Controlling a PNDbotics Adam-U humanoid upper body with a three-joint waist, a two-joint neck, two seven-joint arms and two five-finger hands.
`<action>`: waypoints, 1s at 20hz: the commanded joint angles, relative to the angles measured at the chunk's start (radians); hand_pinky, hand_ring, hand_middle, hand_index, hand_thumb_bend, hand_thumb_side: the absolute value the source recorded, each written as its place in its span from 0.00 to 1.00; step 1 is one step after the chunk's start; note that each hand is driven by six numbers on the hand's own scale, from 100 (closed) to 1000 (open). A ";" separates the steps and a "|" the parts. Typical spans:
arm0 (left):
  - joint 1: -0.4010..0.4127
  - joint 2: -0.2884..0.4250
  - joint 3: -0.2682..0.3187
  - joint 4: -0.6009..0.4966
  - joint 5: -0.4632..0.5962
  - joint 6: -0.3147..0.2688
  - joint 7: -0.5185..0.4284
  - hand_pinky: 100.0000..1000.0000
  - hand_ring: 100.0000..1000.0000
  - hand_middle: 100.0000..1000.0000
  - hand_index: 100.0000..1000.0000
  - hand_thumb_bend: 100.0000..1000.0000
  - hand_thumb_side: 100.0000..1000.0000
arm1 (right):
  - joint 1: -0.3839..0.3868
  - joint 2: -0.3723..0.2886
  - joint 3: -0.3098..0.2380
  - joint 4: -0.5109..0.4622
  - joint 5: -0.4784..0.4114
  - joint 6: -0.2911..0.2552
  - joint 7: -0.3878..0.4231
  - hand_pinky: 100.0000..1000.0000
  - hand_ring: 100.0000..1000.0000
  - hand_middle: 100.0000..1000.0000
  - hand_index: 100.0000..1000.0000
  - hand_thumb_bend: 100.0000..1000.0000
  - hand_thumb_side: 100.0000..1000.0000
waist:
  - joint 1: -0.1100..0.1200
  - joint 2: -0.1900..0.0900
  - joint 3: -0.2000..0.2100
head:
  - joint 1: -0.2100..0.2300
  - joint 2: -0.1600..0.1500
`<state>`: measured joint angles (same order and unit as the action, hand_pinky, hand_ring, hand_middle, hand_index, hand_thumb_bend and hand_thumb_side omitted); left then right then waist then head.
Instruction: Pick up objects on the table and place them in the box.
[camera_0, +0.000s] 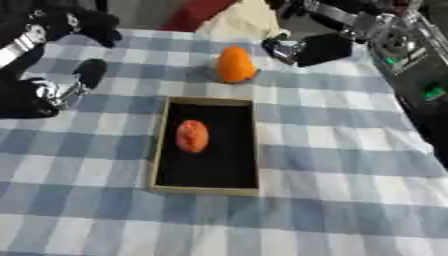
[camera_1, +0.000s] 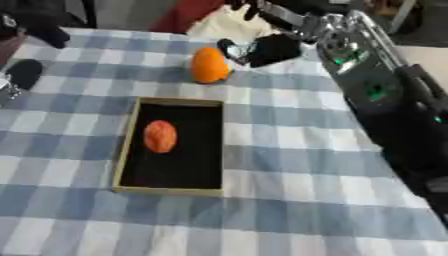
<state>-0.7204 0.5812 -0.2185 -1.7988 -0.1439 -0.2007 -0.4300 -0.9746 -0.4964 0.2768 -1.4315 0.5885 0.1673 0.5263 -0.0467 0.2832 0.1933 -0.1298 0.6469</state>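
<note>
Lying on the blue-and-white checked tablecloth (camera_0: 350, 165), a shallow box (camera_0: 159, 150) with a tan rim and a black floor is seen near the middle of the table. One reddish-orange oval object (camera_0: 192, 136) is found inside the box, in its far left part, clear of the walls. A second, brighter orange object (camera_0: 234, 64) is noted on the cloth just beyond the far edge of the box, apart from it. The right hand (camera_0: 302, 49) is observed just right of centre near the top of the view, just beside this orange object; contact cannot be confirmed, and whether its fingers are open or curled cannot be told. The left hand (camera_0: 74, 82) is recorded at the left edge, well apart from the box, nothing seen in it; its finger state cannot be told either.
</note>
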 joint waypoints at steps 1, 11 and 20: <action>-0.016 0.008 0.003 -0.034 0.019 0.002 -0.023 0.85 0.72 0.71 0.91 0.08 0.73 | -0.039 0.049 -0.019 0.078 0.058 0.007 -0.013 0.88 0.84 0.89 0.99 0.16 0.59 | 0.006 -0.017 0.005 | -0.008 -0.012; -0.013 -0.009 -0.010 -0.042 0.026 0.004 -0.063 0.85 0.72 0.71 0.91 0.08 0.76 | -0.075 0.155 -0.073 0.349 0.225 -0.085 -0.129 0.88 0.85 0.90 1.00 0.24 0.62 | 0.015 -0.011 0.020 | -0.022 -0.017; -0.007 -0.014 -0.018 -0.040 0.031 0.006 -0.088 0.85 0.72 0.71 0.91 0.07 0.78 | -0.093 0.189 -0.113 0.547 0.362 -0.132 -0.253 0.88 0.86 0.92 1.00 0.32 0.63 | 0.022 -0.005 0.028 | -0.028 -0.015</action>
<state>-0.7184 0.5550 -0.2421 -1.8261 -0.1178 -0.1943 -0.5130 -1.0396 -0.3006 0.1764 -0.8955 0.9269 0.0396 0.2906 -0.0314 0.2964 0.2193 -0.1539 0.6401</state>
